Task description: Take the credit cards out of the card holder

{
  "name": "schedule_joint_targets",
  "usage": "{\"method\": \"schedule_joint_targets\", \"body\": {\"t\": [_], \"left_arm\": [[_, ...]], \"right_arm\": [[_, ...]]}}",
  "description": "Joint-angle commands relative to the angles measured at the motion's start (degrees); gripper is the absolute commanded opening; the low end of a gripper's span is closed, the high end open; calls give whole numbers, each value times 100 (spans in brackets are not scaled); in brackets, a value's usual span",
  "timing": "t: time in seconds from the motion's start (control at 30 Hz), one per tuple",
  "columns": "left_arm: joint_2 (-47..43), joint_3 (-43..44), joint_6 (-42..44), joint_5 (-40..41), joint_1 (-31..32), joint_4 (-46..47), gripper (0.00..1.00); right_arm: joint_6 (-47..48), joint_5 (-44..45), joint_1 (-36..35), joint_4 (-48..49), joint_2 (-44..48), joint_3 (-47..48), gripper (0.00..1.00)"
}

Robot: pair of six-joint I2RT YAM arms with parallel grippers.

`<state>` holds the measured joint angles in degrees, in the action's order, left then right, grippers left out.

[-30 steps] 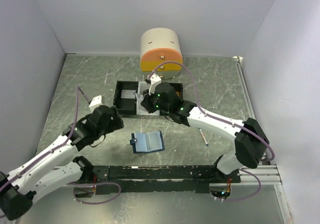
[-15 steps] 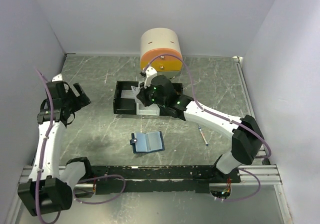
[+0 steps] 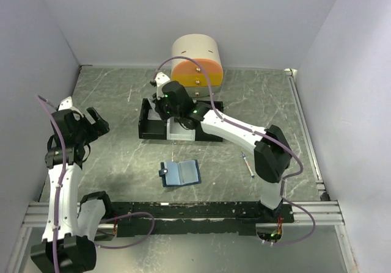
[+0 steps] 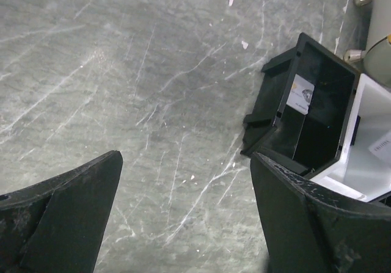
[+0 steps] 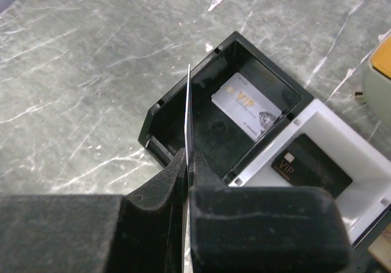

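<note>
- You have two grippers. The left gripper [image 4: 185, 163] is spread wide with nothing between its fingers and sits out by the left wall. The right gripper [image 5: 188, 163] is clenched on a thin pinched card [image 5: 188, 102], seen edge-on above the tray's left black compartment.
- There is one card holder [image 3: 181, 173]. It lies open with its blue inside up, near the front of the table and well apart from both grippers.
- There is one tray [image 3: 153, 131], and you can count three credit cards. Besides the pinched card, a silver card [image 5: 247, 109] lies flat in the black compartment and a dark card [image 5: 311, 165] lies in the white compartment beside it.
- One syringe [image 3: 248, 164] lies to the right of the card holder, and one round container [image 3: 197, 62], tan and orange, stands behind the tray.
- The table [image 3: 110, 157] is grey-green and marbled, and pale walls [image 3: 183, 10] close in three sides.
- A second ago the left arm was beside the card holder, and it has now swung back to the wall. The right gripper has moved left across the tray. The card holder has not moved.
</note>
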<state>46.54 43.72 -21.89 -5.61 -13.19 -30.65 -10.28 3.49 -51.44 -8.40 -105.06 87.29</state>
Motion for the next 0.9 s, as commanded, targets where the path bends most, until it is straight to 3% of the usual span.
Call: {"method": "schedule_joint_targets", "body": {"t": [0.0, 0.23, 0.4, 0.87], "left_arm": [[-228, -99, -74, 222, -53, 162, 98], [-65, -39, -83, 199, -52, 56, 97], [-2, -62, -62, 65, -49, 75, 96], [120, -99, -39, -167, -44, 110, 96]], "right_arm": [[455, 413, -157, -428, -537, 672, 0], [1152, 1487, -356, -1333, -1722, 1991, 0], [1499, 1996, -365, -1608, -2172, 2427, 0], [1715, 2774, -298, -1509, -2310, 2223, 0]]}}
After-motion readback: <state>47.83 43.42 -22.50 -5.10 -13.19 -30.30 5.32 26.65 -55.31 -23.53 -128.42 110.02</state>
